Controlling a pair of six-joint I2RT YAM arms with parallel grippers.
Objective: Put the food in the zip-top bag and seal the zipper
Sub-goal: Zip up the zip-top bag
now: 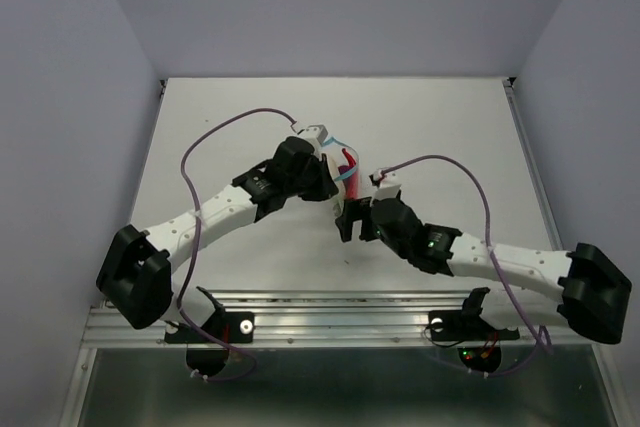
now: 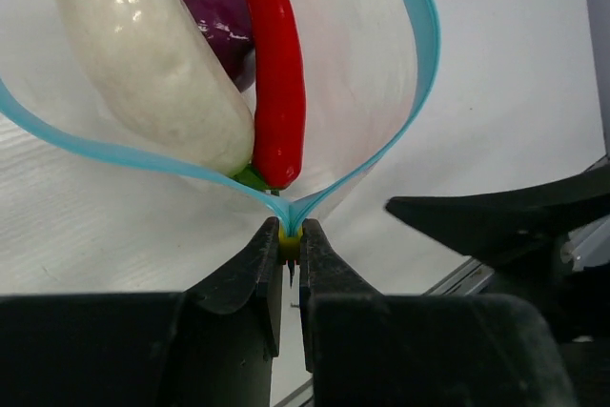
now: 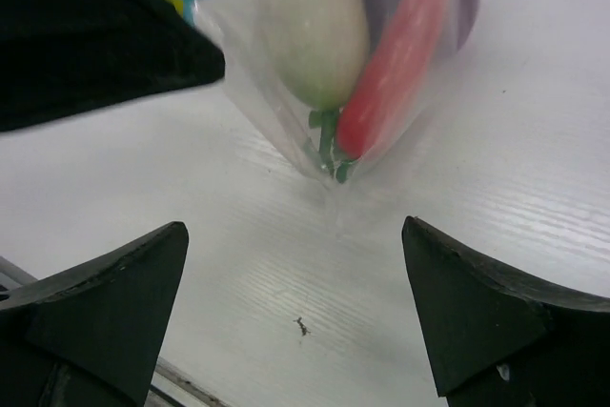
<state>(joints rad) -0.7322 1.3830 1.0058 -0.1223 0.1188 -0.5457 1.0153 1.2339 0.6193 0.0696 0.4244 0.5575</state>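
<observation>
The clear zip-top bag (image 2: 362, 83) hangs open, its light-blue zipper (image 2: 419, 64) spread in a wide loop. Inside lie the white radish (image 2: 152, 73), the purple-red onion (image 2: 214, 16) and the red chili (image 2: 276, 73). My left gripper (image 2: 289, 240) is shut on the zipper's end, where a small yellow tab shows between the fingers. In the top view the bag (image 1: 343, 169) is at mid-table beside my left gripper (image 1: 328, 179). My right gripper (image 3: 295, 264) is open and empty, just short of the bag's corner (image 3: 334, 164); in the top view it (image 1: 350, 217) is just below the bag.
The white table (image 1: 430, 117) has raised edges at left and right, and a metal rail (image 1: 340, 312) runs along the near side. Purple cables loop over both arms. The right gripper's finger (image 2: 496, 221) shows at the right of the left wrist view.
</observation>
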